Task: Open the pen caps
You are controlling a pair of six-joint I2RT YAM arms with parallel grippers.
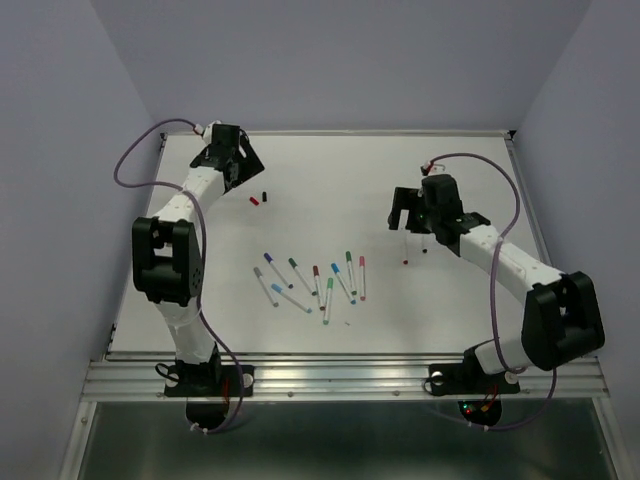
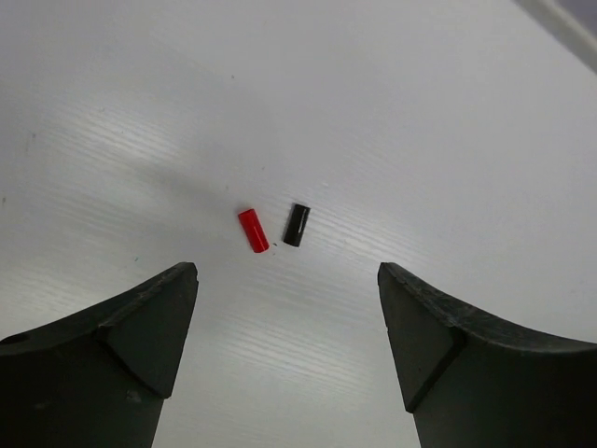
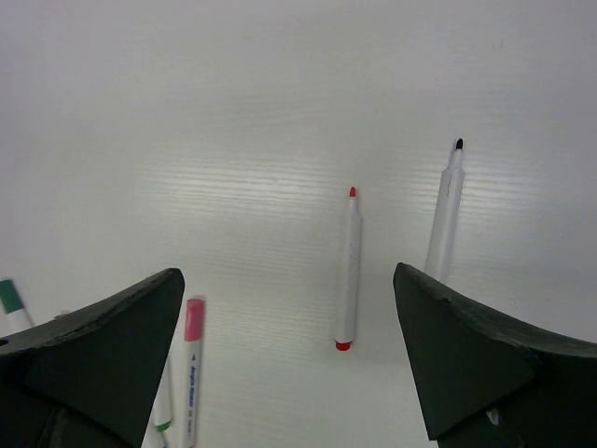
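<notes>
Two loose pen caps, one red (image 2: pixel 253 231) and one black (image 2: pixel 297 225), lie side by side on the white table, just ahead of my open, empty left gripper (image 2: pixel 287 271). From above, the red cap (image 1: pixel 254 201) and black cap (image 1: pixel 265 195) lie just right of and nearer than the left gripper (image 1: pixel 240 165). My right gripper (image 3: pixel 288 273) is open and empty above two uncapped pens, one red-tipped (image 3: pixel 348 271) and one black-tipped (image 3: pixel 445 210). Several capped pens (image 1: pixel 310 280) lie in a loose row at the table's middle.
A pink-capped pen (image 3: pixel 191 364) and a green-capped one (image 3: pixel 11 297) lie at the lower left of the right wrist view. The table's metal front rail (image 1: pixel 340 375) runs along the near edge. Purple cables (image 1: pixel 135 160) loop beside both arms.
</notes>
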